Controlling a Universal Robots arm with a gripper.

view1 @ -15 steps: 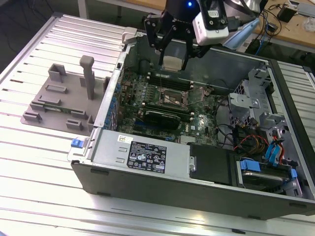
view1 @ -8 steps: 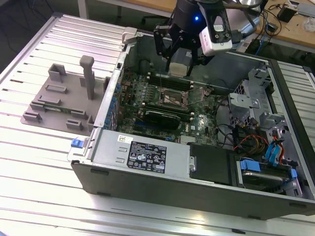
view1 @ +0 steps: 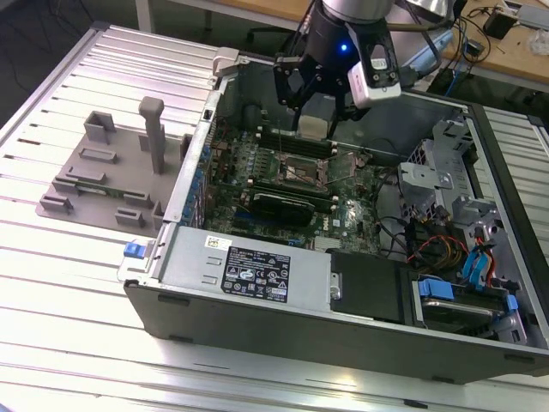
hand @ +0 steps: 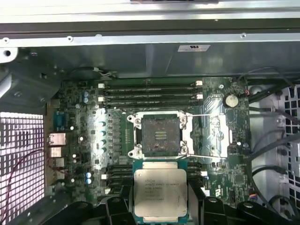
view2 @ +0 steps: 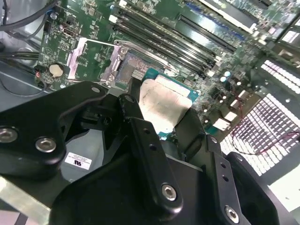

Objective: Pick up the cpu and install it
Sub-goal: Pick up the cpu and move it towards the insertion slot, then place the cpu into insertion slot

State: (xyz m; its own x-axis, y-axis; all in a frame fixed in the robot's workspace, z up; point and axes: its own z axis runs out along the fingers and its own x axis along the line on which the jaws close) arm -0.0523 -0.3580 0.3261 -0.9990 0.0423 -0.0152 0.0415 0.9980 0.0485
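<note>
Over the motherboard (hand: 220,154), cpu (hand: 160,191) in pincer (hand: 160,206), side edges behind fingers (view2: 140,131).

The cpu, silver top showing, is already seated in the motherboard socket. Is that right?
No. The cpu, silver top showing, is not yet seated: the gripper holds it apart from the socket, which is bare in the first wrist view.

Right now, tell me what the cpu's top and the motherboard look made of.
The cpu: top looks like bare metal, silver with a dull sheen and smudges; its thin rim looks like green laminate. The motherboard: matte green board carrying soldered parts, probably fibreglass laminate.
</note>
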